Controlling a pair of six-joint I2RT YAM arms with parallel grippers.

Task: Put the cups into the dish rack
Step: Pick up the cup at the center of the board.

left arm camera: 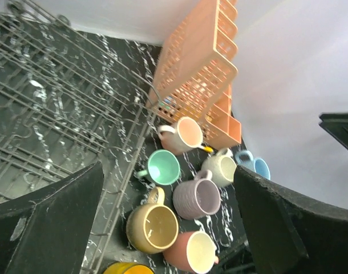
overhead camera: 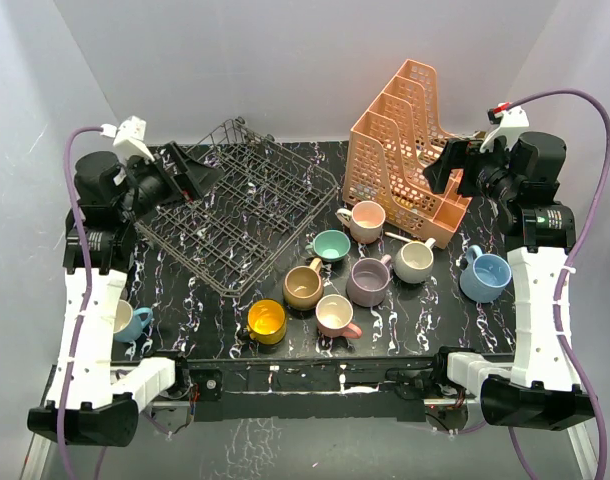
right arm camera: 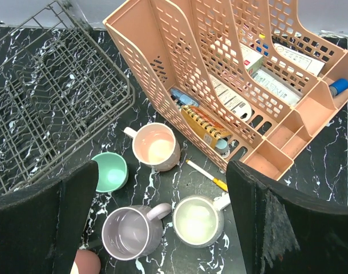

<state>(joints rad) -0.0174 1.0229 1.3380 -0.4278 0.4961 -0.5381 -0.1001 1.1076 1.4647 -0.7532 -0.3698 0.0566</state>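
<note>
Nine cups (overhead camera: 369, 281), one dish rack (overhead camera: 240, 205)

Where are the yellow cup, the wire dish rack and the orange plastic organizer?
yellow cup (overhead camera: 266, 321), top view, on its inside bottom.
dish rack (overhead camera: 240, 210), top view, on its wire floor.
orange organizer (overhead camera: 373, 165), top view, on its perforated side wall.

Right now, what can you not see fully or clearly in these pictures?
Top view: the cup at the left edge is half behind the left arm.
Left wrist view: the yellow cup is cut by the bottom edge.
Right wrist view: the bottom pink cup is mostly behind a finger of the right claw; the labels in the orange organizer are too small to read.
</note>
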